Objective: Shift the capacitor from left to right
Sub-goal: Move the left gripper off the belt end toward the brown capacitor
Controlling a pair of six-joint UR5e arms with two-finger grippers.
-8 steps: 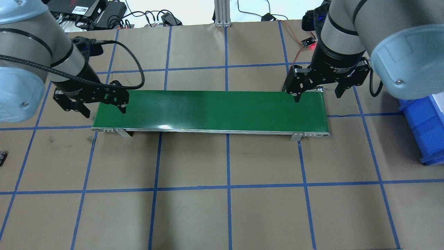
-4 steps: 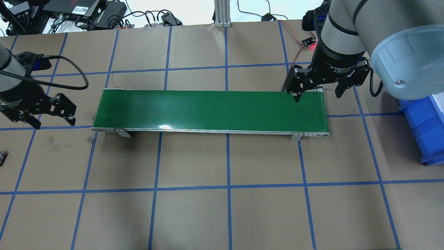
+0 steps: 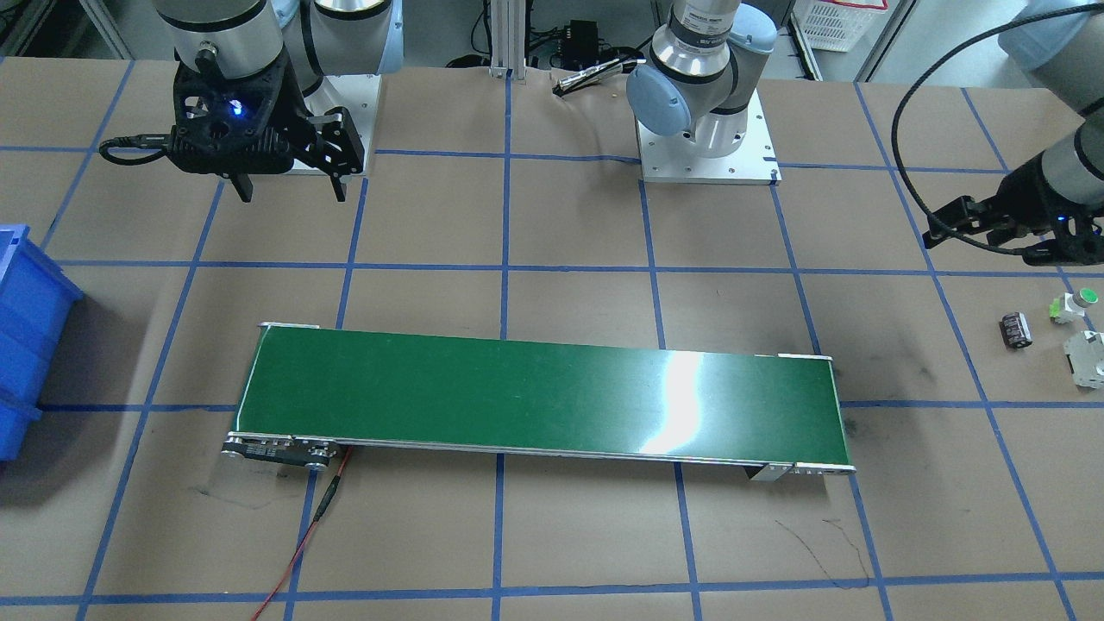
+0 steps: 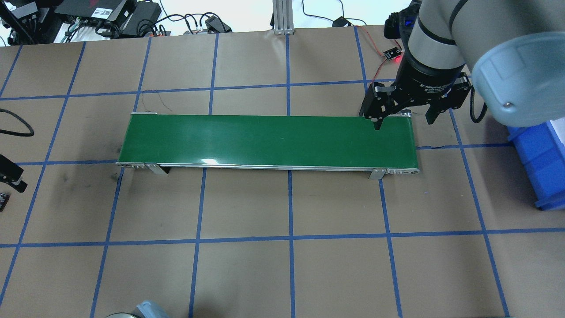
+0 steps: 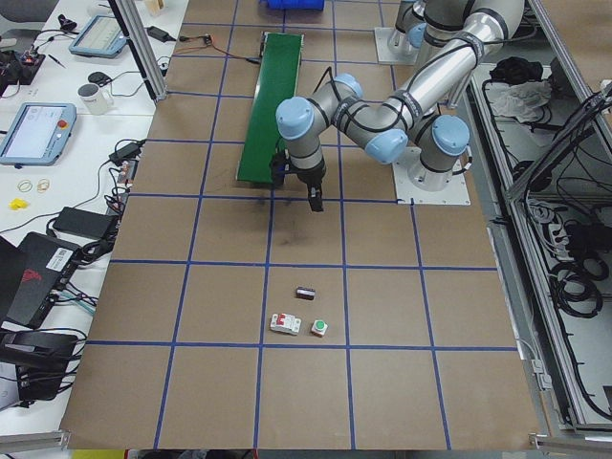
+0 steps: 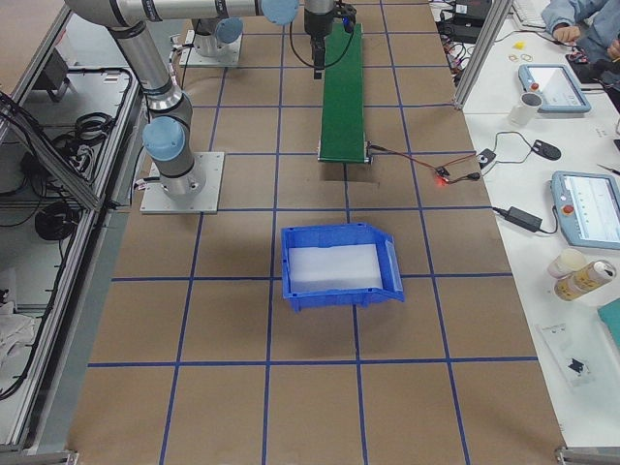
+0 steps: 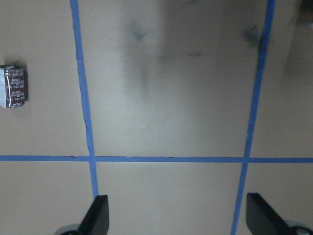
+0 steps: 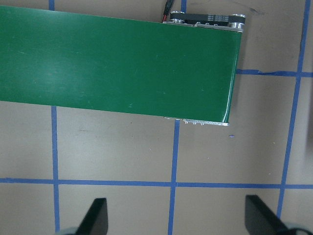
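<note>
The capacitor (image 3: 1016,330), a stubby black cylinder, lies on the brown paper beyond the belt's left end; it also shows in the exterior left view (image 5: 306,293) and at the left edge of the left wrist view (image 7: 13,87). My left gripper (image 3: 992,244) is open and empty, hovering over bare paper a short way from it, fingertips (image 7: 98,215) apart. My right gripper (image 4: 404,121) is open and empty above the right end of the green belt (image 4: 265,139), which shows in the right wrist view (image 8: 117,63).
A small white part with a green cap (image 3: 1074,304) and a white-grey blocky component (image 3: 1085,355) lie beside the capacitor. A blue bin (image 4: 543,163) stands at the table's right. A red wire (image 3: 302,543) runs from the belt's right end.
My left arm has swung left, from over the belt's left end to the view's left edge, its gripper still open. The right arm has not moved.
</note>
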